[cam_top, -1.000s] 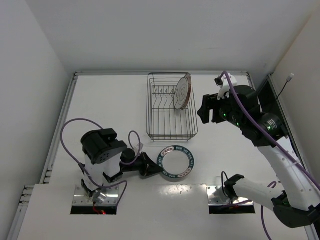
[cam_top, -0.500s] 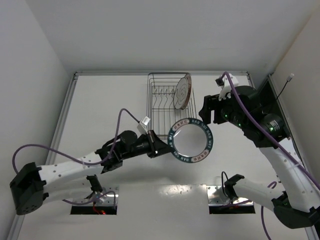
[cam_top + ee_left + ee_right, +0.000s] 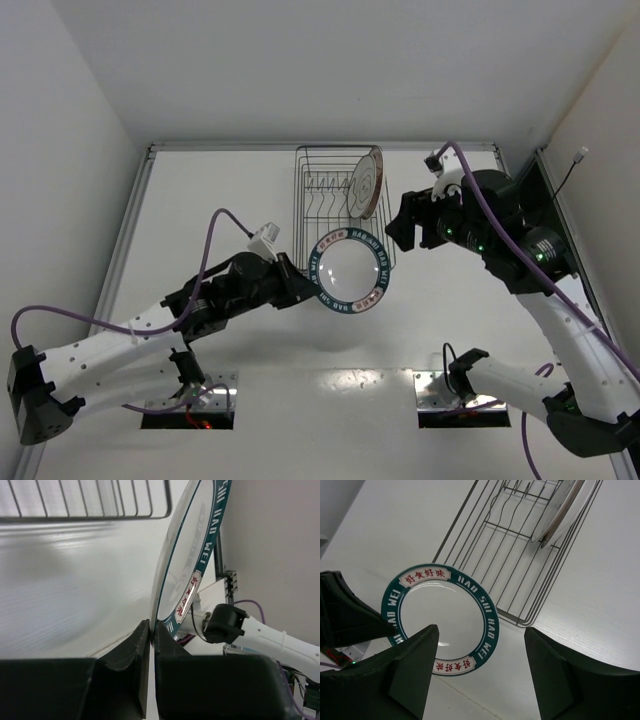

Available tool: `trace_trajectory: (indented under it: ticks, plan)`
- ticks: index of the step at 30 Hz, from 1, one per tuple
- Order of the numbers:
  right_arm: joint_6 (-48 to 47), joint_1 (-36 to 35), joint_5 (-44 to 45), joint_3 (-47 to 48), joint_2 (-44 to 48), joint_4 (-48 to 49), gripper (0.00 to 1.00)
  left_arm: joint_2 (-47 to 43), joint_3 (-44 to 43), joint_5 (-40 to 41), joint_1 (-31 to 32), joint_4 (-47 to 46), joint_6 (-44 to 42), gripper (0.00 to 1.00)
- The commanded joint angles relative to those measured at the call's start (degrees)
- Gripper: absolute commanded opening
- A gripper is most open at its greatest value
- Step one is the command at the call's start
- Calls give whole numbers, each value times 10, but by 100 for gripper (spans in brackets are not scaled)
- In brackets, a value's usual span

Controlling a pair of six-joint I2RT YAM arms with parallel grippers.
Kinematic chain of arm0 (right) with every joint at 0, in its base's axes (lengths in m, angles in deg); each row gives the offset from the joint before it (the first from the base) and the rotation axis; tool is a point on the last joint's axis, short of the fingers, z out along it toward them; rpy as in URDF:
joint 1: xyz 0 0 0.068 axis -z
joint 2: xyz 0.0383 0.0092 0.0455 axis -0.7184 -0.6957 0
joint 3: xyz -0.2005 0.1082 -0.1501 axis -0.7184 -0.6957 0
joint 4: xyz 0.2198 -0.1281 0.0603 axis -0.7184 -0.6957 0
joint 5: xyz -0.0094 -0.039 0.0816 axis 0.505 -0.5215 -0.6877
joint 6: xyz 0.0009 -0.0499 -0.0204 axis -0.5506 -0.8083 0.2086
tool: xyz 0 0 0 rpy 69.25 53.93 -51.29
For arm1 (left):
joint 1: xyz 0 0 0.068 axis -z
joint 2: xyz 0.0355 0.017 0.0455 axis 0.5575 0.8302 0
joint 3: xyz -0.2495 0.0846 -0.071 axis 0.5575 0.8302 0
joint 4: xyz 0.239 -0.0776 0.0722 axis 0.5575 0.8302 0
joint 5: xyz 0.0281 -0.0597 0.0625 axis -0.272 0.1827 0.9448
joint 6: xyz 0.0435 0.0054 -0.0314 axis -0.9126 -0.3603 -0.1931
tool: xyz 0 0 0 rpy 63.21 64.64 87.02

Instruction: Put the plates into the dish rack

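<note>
The step in hand is carrying a plate to the rack. The left tool [image 3: 151, 627] is clenched tight on the edge of the lettered plate [image 3: 350, 272], the white one with the blue-green band and writing on it. The plate is up in the air, off the desk [image 3: 200, 200], and hangs over the near end of the dish rack [image 3: 297, 210]. The wrist view shows it from the side, thin and close to upright, with only a small bit of rim pinched between the two fingers.

The ringed plate [image 3: 364, 183] stands on its edge at the far right of the rack. The wire slots nearer to the arms look free. No third plate shows clearly from here.

The right tool [image 3: 480, 631] is released, its fingers spread wide with nothing in them. It hangs just beside the rack's right side and looks down on the lettered plate.

Next, I think the left arm needs to hold the plate out to the right tool, which should close on its rim and take it over. The pinch is small, so the plate could swing or slip. It should let go only when the right tool has hold of the plate.
</note>
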Motion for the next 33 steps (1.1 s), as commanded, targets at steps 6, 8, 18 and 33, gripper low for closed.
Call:
trace_trajectory:
  ticks: [6,8,18,33]
  plan:
    - [14,8,-64,-33,2,54,66,-22,-75,13,-18,-17,-29,0]
    - [14,8,-83,-38,2,60,66,-22,-81,8,-24,-17,-29,0]
    - [25,41,-143,-76,-3,97,66,-39,-122,2,-30,-11,-34,0]
    - [73,103,-286,-143,12,212,0,-39,-133,-15,-30,-18,-29,0]
